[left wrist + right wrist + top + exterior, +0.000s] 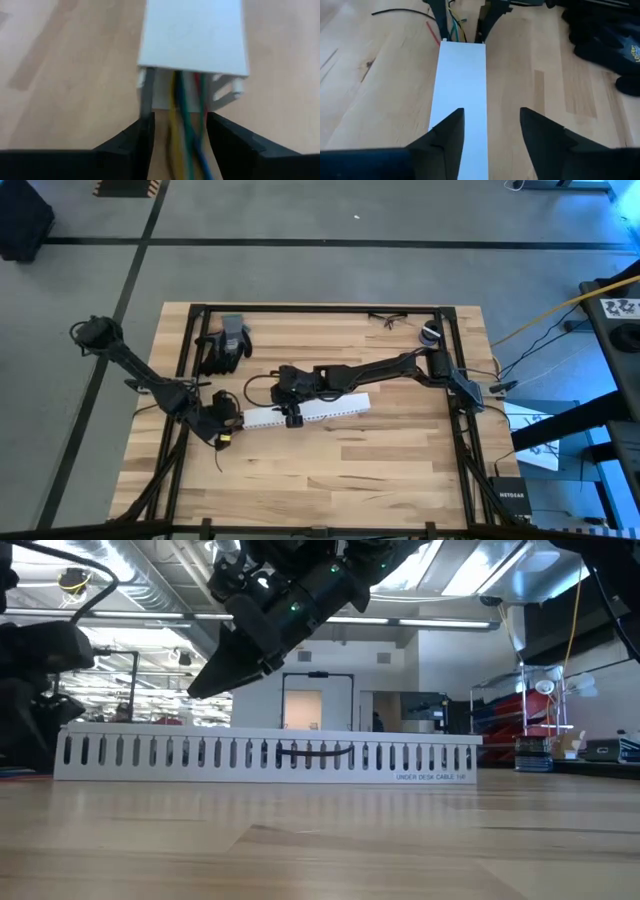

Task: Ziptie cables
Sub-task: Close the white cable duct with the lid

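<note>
The cables (182, 115), yellow, green, blue, red and grey wires, come out of the left end of a white slotted channel (310, 410) that lies flat on the table. My left gripper (181, 135) stands open at that end, one finger on either side of the cables; whether a finger touches a wire I cannot tell. My right gripper (492, 130) is open and hovers above the channel's lid (462, 75), near its middle (293, 418), clear of it in the low view (205, 688). One black ziptie (400, 11) lies on the wood beside the left gripper.
Black gloves (225, 345) lie at the far left of the table, with glasses (385, 320) and a small round thing (430, 332) at the far right. A short red piece (432, 27) lies by the channel's left end. Bare wood (350, 470) runs along the near side.
</note>
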You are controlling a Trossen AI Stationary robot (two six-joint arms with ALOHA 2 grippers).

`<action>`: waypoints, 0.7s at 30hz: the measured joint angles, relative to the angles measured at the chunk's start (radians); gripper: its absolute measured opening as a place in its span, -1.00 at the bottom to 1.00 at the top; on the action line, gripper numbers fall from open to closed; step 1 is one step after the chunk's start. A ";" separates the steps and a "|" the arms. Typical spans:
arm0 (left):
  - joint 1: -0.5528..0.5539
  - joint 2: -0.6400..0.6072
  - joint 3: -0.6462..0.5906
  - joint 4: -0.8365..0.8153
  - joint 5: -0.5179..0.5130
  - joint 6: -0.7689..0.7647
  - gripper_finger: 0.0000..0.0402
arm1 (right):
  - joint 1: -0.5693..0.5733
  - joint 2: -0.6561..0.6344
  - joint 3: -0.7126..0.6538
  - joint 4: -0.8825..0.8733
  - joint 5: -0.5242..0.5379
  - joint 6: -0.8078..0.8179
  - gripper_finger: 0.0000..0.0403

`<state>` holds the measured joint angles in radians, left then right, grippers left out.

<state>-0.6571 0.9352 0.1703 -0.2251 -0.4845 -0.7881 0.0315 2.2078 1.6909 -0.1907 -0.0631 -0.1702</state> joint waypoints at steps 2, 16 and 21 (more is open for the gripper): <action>0.000 0.000 0.007 0.013 0.018 0.010 -0.17 | 0.001 0.000 0.000 -0.005 0.000 0.000 -0.13; -0.013 0.000 -0.001 0.066 0.029 0.025 -0.32 | 0.002 0.005 0.000 -0.045 -0.098 0.041 -0.34; -0.013 0.000 -0.056 0.163 0.020 0.029 -0.34 | 0.002 0.053 0.002 -0.024 -0.113 0.043 -0.52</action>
<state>-0.6697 0.9356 0.1144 -0.0625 -0.4645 -0.7587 0.0334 2.2609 1.6924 -0.2145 -0.1761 -0.1276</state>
